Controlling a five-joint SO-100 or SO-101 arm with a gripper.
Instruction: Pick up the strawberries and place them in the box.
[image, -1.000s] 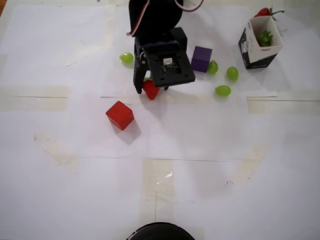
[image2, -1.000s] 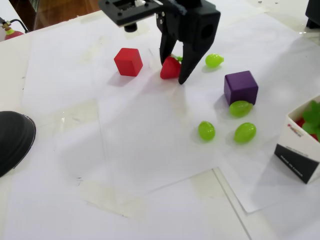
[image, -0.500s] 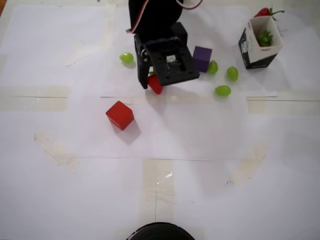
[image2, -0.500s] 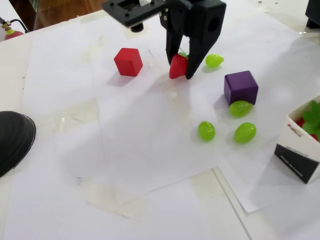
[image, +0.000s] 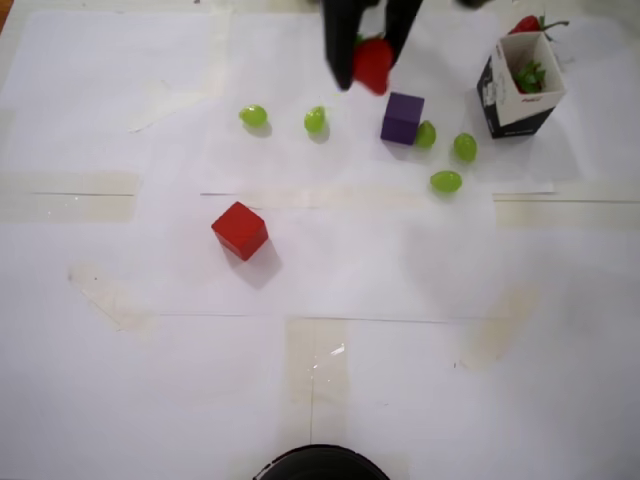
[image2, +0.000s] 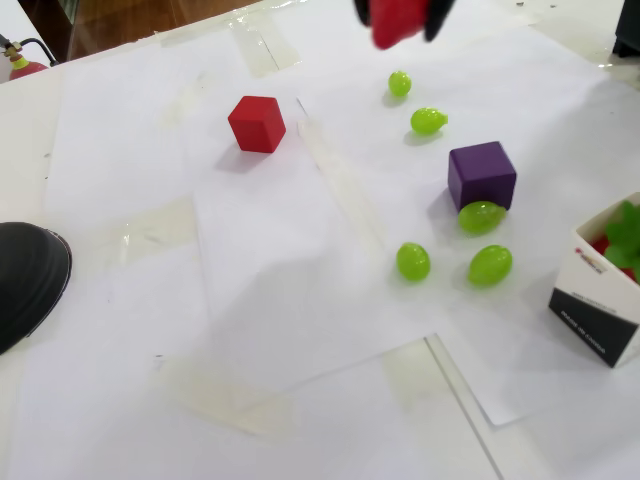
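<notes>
White paper covers your worktop (image: 330, 400); your end effector (image: 372, 62) grips one strawberry (image: 374, 64) aloft, one sits inside the box (image: 520, 95), another behind it.

A white paper-covered table (image: 150, 380) carries a red cube (image: 240, 230), a purple cube (image: 402, 117), five green grapes (image: 446, 181), the box (image: 520, 85), and a strawberry (image: 525, 24) behind the box.

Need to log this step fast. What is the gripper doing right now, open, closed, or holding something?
Gripper: closed on a strawberry, lifted clear above the table.
</notes>
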